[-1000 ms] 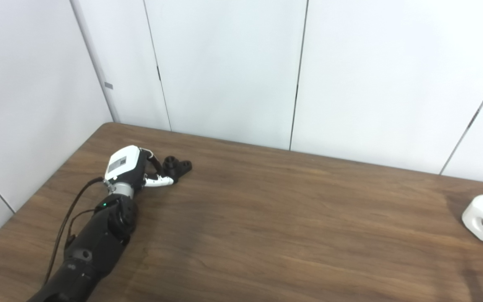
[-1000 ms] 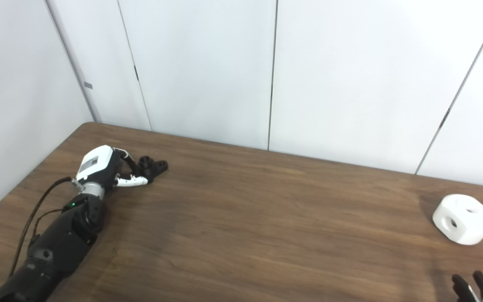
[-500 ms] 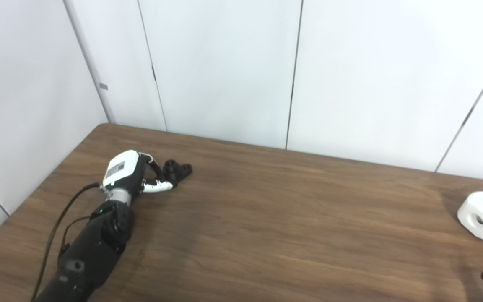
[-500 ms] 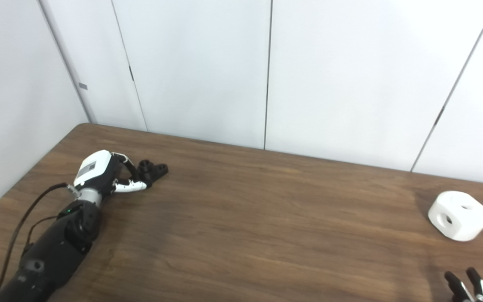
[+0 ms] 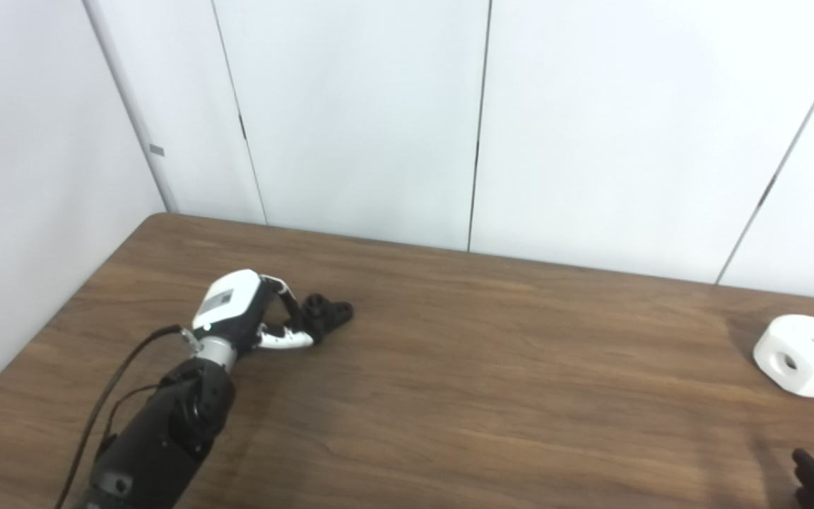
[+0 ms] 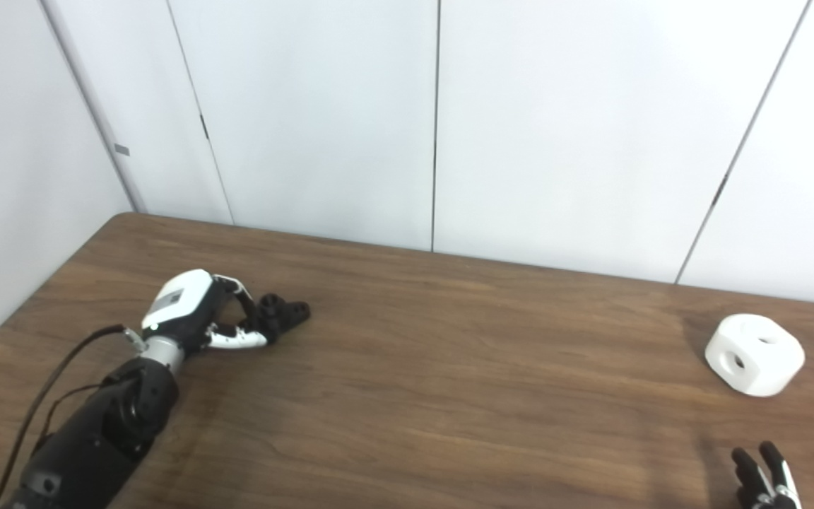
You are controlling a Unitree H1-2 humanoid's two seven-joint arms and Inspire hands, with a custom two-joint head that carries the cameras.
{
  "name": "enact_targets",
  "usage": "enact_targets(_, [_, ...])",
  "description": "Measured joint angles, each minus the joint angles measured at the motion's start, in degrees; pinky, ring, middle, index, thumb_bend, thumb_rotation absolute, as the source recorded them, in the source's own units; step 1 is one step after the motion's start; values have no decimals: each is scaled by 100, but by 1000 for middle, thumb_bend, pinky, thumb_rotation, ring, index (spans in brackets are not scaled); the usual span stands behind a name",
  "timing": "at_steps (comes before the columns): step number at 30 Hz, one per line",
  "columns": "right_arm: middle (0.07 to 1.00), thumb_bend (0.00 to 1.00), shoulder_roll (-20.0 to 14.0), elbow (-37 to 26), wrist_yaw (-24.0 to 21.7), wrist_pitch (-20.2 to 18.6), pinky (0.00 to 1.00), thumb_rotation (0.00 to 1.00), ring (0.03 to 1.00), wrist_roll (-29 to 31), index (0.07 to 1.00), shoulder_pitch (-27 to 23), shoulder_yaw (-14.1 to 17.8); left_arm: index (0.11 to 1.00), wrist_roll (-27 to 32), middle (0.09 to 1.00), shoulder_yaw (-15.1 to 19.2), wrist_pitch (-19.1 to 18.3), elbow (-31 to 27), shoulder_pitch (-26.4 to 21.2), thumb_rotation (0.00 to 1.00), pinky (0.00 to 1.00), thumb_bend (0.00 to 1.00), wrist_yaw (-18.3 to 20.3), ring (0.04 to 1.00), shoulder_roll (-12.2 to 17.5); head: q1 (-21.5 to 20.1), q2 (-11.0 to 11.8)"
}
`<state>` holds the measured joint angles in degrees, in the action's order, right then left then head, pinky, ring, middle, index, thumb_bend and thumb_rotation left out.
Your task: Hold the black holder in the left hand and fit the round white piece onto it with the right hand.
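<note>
Nothing resembling a container on the wooden table; only two loose parts there, both taken here relative to the black holder.

Lies on the wood toward the table's far-left corner, well clear of the far edge and the white wall panels behind it. Broad bare tabletop to the right of the holder, running all the way across to the round white piece, well apart from it near the table's right side (holes showing in its top and side faces).

Left hand just left of the holder, fingers curled around its near end and touching it, white back plate facing up; grip looks closed on the part, with the holder resting on the table. Forearm trailing back from there toward the lower-left border, a dark cable looping beside it.

Right hand far right of the holder, barely inside the bottom border, only dark fingertips showing, pointing up and slightly spread; nearer than the white piece and apart from it. It is open.
</note>
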<state>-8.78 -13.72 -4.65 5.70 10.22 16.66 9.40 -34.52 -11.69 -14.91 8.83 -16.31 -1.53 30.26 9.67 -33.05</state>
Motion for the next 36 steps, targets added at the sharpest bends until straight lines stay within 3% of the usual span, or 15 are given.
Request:
enact_targets(8, [906, 604, 22, -7, 29, 21, 961, 913, 940, -80, 969, 6, -51, 486, -226, 769, -473, 24, -924, 248, 51, 798, 522, 389, 873, -369, -176, -53])
enact_targets(11, [903, 605, 31, -9, 29, 37, 930, 896, 926, -92, 962, 6, -72, 486, -356, 775, -720, 49, -1332, 340, 51, 810, 522, 701, 874, -470, -255, -79])
enact_targets(15, [896, 624, 37, -14, 38, 84, 880, 886, 904, -233, 952, 4, -118, 487, -487, 779, -924, 259, -1602, 400, 50, 818, 522, 978, 870, -540, -378, -114])
enact_targets(22, [888, 639, 66, -71, 109, 92, 923, 881, 919, -425, 944, 7, -322, 486, -624, 774, -1082, 440, -2075, 715, 51, 806, 522, 1270, 877, -707, -589, -211])
enact_targets(33, [875, 594, 114, -262, 413, -106, 873, 906, 899, -742, 943, 28, -715, 486, -987, 783, -1313, 467, -2512, 1041, 49, 835, 521, 1547, 882, -1071, -1309, -553])
enact_targets(36, [881, 575, 120, -375, 495, -222, 925, 916, 913, -764, 951, 27, -822, 486, -1095, 782, -1356, 507, -2529, 1128, 49, 866, 521, 1529, 880, -1173, -1432, -641])
